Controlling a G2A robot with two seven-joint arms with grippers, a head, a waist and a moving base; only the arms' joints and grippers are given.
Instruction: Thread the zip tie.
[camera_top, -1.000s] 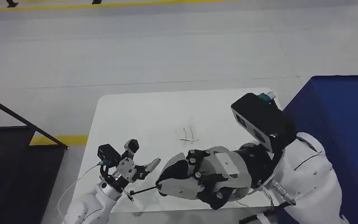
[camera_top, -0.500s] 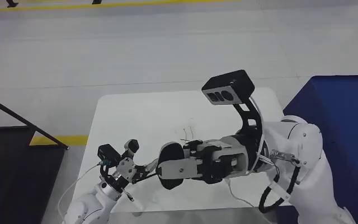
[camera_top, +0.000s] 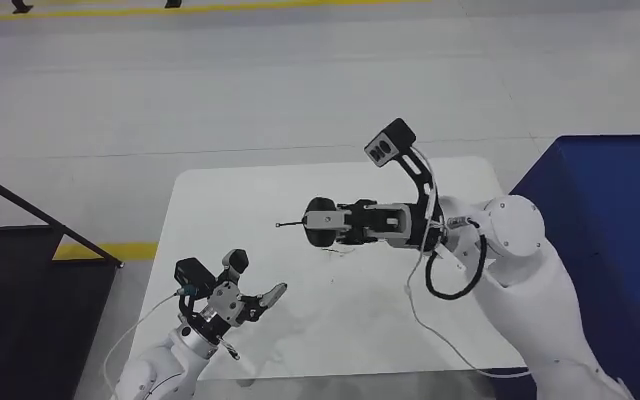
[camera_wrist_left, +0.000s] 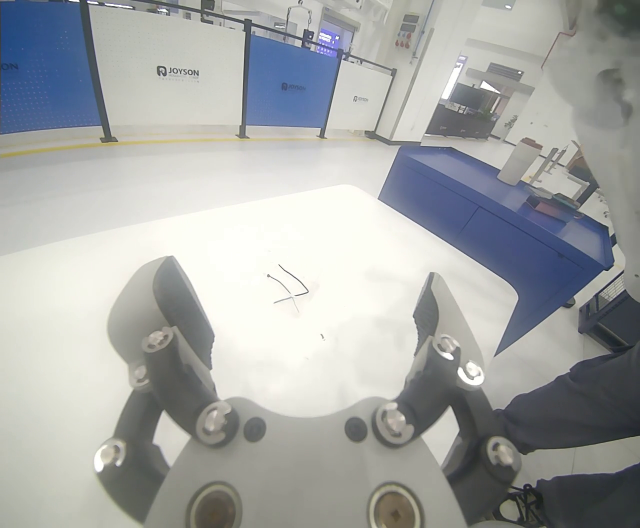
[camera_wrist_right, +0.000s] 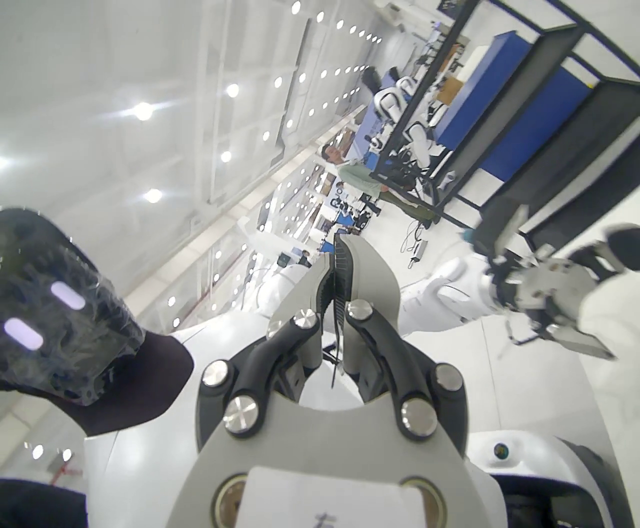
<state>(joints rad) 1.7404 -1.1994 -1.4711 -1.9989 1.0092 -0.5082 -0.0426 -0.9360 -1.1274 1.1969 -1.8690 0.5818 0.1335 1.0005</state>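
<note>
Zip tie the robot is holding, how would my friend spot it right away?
Find the white table, then the right gripper over its middle. The held zip tie is the thin black strip pinched between its shut fingers, sticking out past their tips. Unlike the loose zip ties lying flat on the table, it is up off the surface.

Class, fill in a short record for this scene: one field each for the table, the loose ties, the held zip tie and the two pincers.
Table: white, rounded corners.
Loose ties: thin black strips lying mid-table.
Held zip tie: thin, black, one end sticking out free.
Right pincer: shut on the held zip tie, over the table.
Left pincer: open, empty, by the table's near edge.
</note>
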